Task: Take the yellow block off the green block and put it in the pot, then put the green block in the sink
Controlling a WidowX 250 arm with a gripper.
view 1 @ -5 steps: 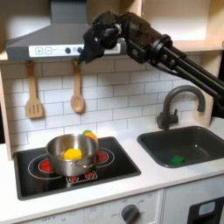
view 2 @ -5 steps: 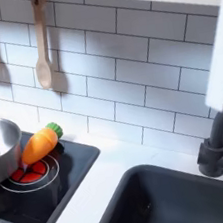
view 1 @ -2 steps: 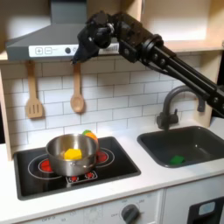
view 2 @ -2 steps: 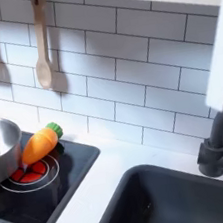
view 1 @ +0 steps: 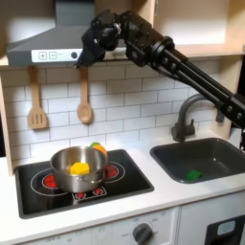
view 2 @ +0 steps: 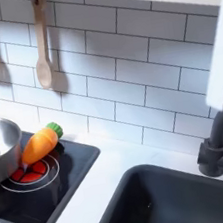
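Yellow block (view 1: pixel 80 168) is seen lying inside the pot (view 1: pixel 59 172), which stands on the stove (view 1: pixel 38 189) at the first exterior view's left. An orange-and-green toy piece (view 2: pixel 39 144) is seen just beside the pot in the second exterior view, resting on the stove. Two wooden utensils (view 1: pixel 37 100) are hung on the tiled wall above. High up, in front of the range hood (view 1: pixel 43 45), the gripper (view 1: pixel 90 55) is held well apart from everything on the bench (view 1: pixel 144 199); whether it is apart or together cannot be told, as the dark shape is too blurred. Nothing is seen clamped in it. Further right, the green block (view 1: pixel 194 175) is found on the floor of the sink (view 1: pixel 230 168), below the curved faucet (view 1: pixel 189 113). Judged from how things lie, both placements appear to be done: the first block is in the pot, the second in the basin. Nothing is judged to be left beyond parking the arm.
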